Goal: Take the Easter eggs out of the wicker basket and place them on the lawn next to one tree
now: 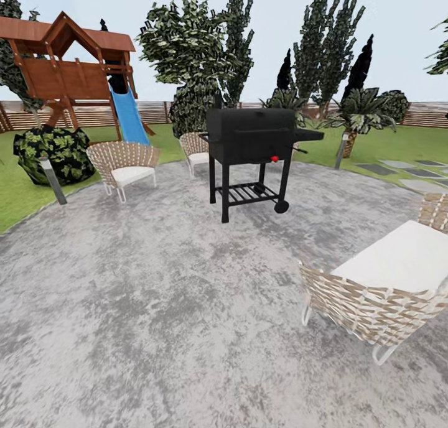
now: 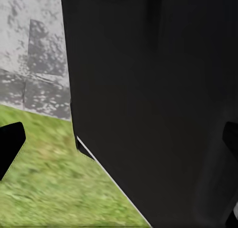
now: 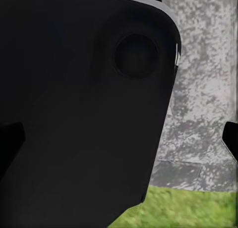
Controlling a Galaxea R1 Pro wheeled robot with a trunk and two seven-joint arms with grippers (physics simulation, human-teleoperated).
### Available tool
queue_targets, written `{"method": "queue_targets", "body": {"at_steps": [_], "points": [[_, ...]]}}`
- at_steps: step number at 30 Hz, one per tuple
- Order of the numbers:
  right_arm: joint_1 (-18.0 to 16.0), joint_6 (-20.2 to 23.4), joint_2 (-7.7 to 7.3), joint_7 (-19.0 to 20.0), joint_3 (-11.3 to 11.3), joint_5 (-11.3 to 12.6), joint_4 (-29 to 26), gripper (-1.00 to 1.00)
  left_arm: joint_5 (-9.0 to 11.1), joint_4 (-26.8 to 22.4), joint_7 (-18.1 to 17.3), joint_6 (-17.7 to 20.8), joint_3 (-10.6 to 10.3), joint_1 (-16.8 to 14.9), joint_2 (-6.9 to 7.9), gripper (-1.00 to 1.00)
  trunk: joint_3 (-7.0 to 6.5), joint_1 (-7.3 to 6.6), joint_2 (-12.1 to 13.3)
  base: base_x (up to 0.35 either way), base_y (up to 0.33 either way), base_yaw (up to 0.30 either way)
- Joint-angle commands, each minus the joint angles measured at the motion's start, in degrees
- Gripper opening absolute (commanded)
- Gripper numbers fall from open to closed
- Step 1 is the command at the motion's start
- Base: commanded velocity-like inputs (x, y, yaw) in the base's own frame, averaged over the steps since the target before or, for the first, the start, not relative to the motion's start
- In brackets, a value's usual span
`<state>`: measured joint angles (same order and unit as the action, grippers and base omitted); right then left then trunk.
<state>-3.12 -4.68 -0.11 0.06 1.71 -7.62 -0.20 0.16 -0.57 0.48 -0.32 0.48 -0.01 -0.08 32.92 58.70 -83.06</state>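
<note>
Grey paved patio (image 1: 155, 303), black grill (image 1: 252, 148), wicker chairs, green lawn (image 1: 18, 191) beyond, both arms' fingers spread, empty.

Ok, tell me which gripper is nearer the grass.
Left, probably. The left gripper hangs open with one finger over the lawn, just past the paving edge. The right gripper hangs open mostly over grey paving, lawn only a strip beyond.

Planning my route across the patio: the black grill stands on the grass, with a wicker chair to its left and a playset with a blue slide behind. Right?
Not quite. The head view shows the black grill standing on the grey paved patio, not the grass. The rest holds: a wicker chair sits to its left, and the playset with the blue slide is behind.
</note>
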Motion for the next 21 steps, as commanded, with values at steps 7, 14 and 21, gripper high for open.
{"method": "queue_targets", "body": {"at_steps": [7, 14, 21], "points": [[-0.03, -0.15, 0.02, 0.02, 0.13, -0.29, 0.04, 1.0, 0.02, -0.04, 0.05, -0.03, 0.04, 0.01, -0.01, 1.0, 0.05, 0.02, -0.02, 0.325, 0.0, 0.0], [-0.03, -0.15, 0.02, 0.0, 0.13, -0.29, 0.03, 1.0, 0.02, -0.04, 0.05, -0.02, 0.03, 0.01, -0.01, 1.0, 0.05, 0.02, -0.02, 0.325, 0.0, 0.0], [-0.03, -0.15, 0.02, 0.0, 0.12, -0.3, 0.06, 1.0, 0.02, -0.04, 0.05, -0.02, 0.04, 0.01, -0.01, 1.0, 0.05, 0.02, -0.02, 0.325, 0.0, 0.0]]}}
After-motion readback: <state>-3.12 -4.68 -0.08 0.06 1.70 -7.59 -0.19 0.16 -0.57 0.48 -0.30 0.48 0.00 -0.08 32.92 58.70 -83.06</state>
